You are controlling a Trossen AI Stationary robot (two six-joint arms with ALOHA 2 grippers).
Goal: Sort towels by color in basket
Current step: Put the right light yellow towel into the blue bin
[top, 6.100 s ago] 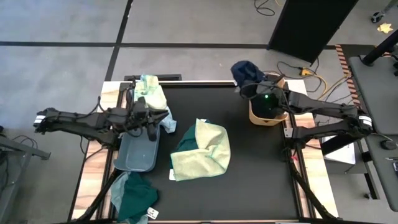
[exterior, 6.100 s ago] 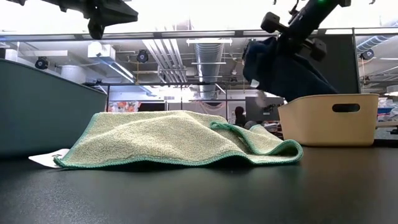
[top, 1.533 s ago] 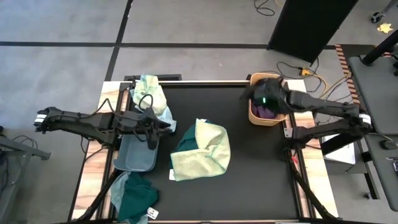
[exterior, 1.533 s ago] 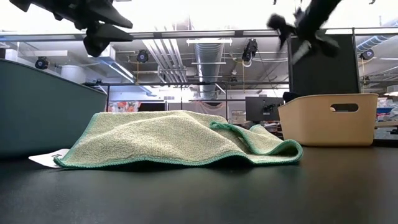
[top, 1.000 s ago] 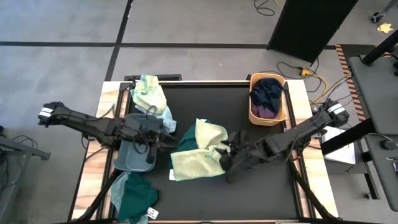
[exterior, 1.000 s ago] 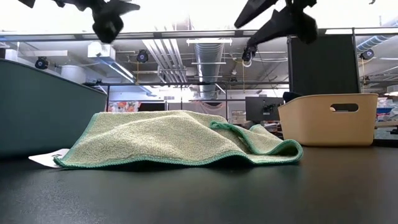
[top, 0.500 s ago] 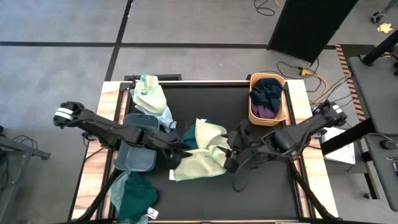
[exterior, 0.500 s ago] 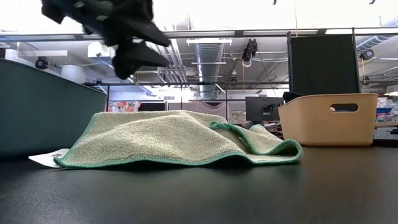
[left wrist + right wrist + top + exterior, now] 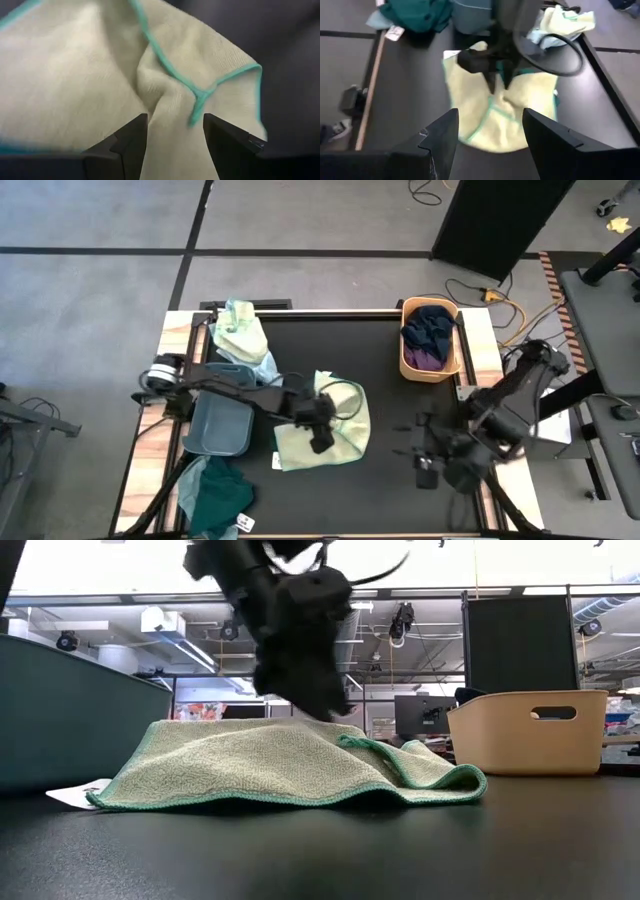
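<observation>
I had the left claw (image 9: 320, 442) poised wide just above the pale yellow-green towel (image 9: 335, 430) lying mid-desk (image 9: 400, 410), its fingers (image 9: 131, 142) straddling a teal-edged fold. My right claw (image 9: 424, 465) hung wide over bare desk nearby. Navy and purple towels (image 9: 430, 335) sat in the tan basket (image 9: 408, 365).

A robotics lab or workshop: exposed ceiling ducts (image 9: 335, 630), grey concrete floor (image 9: 100, 280), loose floor cables (image 9: 500, 300).

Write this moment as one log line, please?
left claw: open, over yellow-green towel, mid-table | right claw: open, empty, at right | tan basket: navy and purple towels inside
</observation>
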